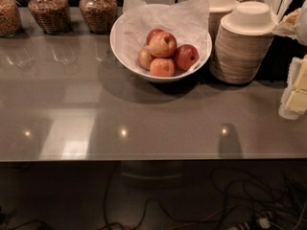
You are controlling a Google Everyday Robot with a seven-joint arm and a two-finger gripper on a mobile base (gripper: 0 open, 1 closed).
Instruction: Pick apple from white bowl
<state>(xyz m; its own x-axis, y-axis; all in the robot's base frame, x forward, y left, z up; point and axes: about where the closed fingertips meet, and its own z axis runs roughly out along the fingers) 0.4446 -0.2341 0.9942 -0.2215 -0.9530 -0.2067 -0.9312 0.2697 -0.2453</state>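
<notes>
A white bowl [125,51], lined with white paper, stands at the back middle of the grey table. It holds several red-yellow apples [163,44] piled together, with one on top. My gripper [296,91] shows as pale cream parts at the right edge, partly cut off by the frame. It hangs over the table's right side, well to the right of the bowl and apart from it. Nothing shows in it.
Two stacks of paper bowls [242,47] stand right of the white bowl, with cutlery behind them. Glass jars [98,9] of dry food line the back left. The table's front edge [144,157] runs across, with cables on the floor below.
</notes>
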